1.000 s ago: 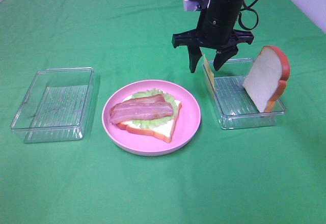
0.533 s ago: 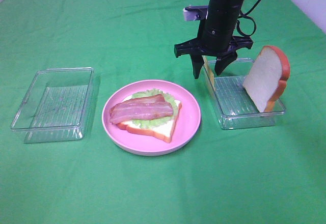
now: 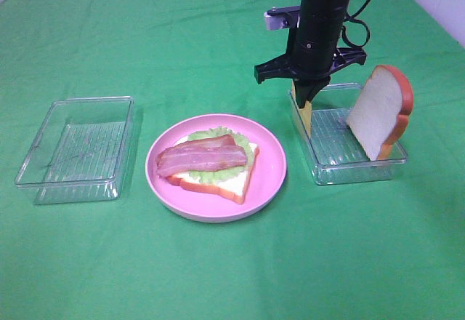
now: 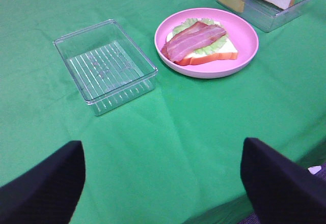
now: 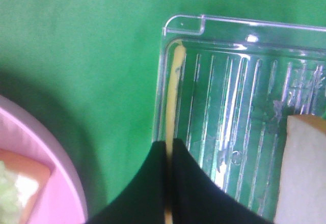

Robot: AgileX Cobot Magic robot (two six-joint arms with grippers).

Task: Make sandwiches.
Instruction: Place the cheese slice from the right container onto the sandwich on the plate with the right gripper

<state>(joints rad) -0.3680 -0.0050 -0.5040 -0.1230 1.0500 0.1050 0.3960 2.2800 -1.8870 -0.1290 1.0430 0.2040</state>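
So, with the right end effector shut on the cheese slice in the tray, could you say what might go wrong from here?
The right end effector pinches only the upper edge of the thin cheese slice, so it may slip or flop when lifted. The cheese stands against the wall of the clear tray, so lifting could drag it. A jolted tray might topple the bread slice leaning at its other end.

A second earlier, the black right gripper [image 3: 302,102] had its fingers spread on either side of the thin yellow cheese square [image 3: 306,118], which stood on edge in the clear plastic ribbed tray [image 3: 363,175]. The fingers then came together and pinched the cheese's upper edge.
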